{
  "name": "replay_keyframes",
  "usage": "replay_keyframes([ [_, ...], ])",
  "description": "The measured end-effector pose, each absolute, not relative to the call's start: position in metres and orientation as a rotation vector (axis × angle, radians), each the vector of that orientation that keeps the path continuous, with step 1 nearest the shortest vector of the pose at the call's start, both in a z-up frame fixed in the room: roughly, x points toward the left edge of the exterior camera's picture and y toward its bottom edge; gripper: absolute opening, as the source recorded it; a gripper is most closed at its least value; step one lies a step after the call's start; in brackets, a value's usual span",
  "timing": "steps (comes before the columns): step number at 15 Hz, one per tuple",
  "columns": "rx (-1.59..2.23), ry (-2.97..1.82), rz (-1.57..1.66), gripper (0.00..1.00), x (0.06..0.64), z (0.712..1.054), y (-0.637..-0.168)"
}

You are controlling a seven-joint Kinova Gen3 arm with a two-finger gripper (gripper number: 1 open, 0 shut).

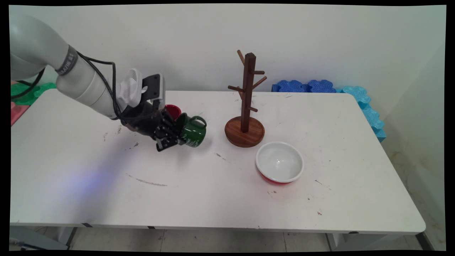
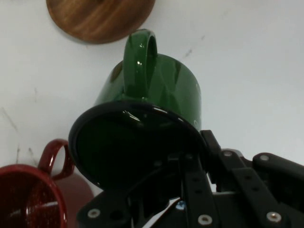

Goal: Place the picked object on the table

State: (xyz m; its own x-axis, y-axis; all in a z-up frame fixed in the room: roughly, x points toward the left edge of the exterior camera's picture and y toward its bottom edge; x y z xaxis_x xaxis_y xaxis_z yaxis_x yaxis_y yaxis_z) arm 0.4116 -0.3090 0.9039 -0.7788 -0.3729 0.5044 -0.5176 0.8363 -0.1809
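**Green mug gripped by its rim, tipped on its side**

The gripper (image 1: 170, 140) is low over the left-centre of the table (image 1: 199, 192), reaching in from the upper left. Its fingers (image 2: 199, 190) are clamped on the rim of a green mug (image 1: 192, 132): in the hand view one finger goes inside the mouth and the other sits outside the wall, with the dark rim pinched between them.

The mug is tilted over, its mouth facing the gripper and its base pointing away toward the right. Its handle (image 2: 140, 57) is on the upper side. From the main view the mug appears to be just off the table or barely touching it; which cannot be told.

Just behind the gripper stands a red mug (image 1: 173, 111), partly hidden by the hand in the main view. In the hand view it shows at the lower left, with its handle toward the green mug, close beside but apart from it.

To the right of the green mug, near but not touching, stands a wooden mug tree (image 1: 245, 117) on a round base. A white bowl (image 1: 279, 162) with a red outside sits just in front of and to the right of that base. Blue foam pieces (image 1: 362, 103) lie along the far right edge of the table.
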Motion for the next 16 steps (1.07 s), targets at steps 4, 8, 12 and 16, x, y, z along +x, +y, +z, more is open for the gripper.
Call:
replay_keyframes([
  [4, 0.601, -2.626, 0.445, 0.00, 0.415, 0.896, -0.308],
  [8, 0.579, -2.677, 0.444, 0.00, 0.419, 0.888, -0.306],
  [12, 0.583, -2.718, 0.440, 0.00, 0.423, 0.879, -0.307],
  [16, 0.589, -2.748, 0.435, 0.00, 0.426, 0.872, -0.307],
])
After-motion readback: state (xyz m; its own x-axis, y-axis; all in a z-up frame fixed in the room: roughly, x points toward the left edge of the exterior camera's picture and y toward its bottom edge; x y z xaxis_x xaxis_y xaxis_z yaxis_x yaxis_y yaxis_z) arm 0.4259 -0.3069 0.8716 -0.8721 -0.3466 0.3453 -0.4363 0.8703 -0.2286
